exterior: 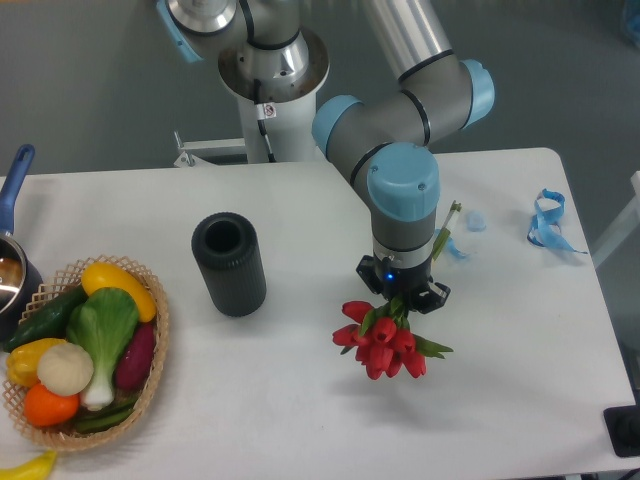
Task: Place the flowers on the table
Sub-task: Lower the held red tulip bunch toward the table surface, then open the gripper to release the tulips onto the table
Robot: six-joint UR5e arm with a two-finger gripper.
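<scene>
Far left edge: dark pot with a blue handle (14, 180), partly out of frame. Beside it, a wicker basket (155, 345) holding mixed vegetables, at the front left of the white desk (300, 420). A yellow item (28, 466) lies just below the basket at the frame edge.

Left of centre: black cylinder (229, 264) standing upright on the desk, open end up, well apart from the basket and from the arm.

Centre right: UR5e arm reaches down from its base behind the desk; the hand (403, 301) points downward and is clamped on the green stems of the flowers (382, 343). The red tulip heads hang below the hand, fanned toward the front left, near the desk surface; contact with the desk cannot be told. A green stem end sticks up behind the wrist, to its right.

Right: small pale blue item (475, 221) near the arm, then a blue ribbon (549, 221) lying by the desk's right edge.
</scene>
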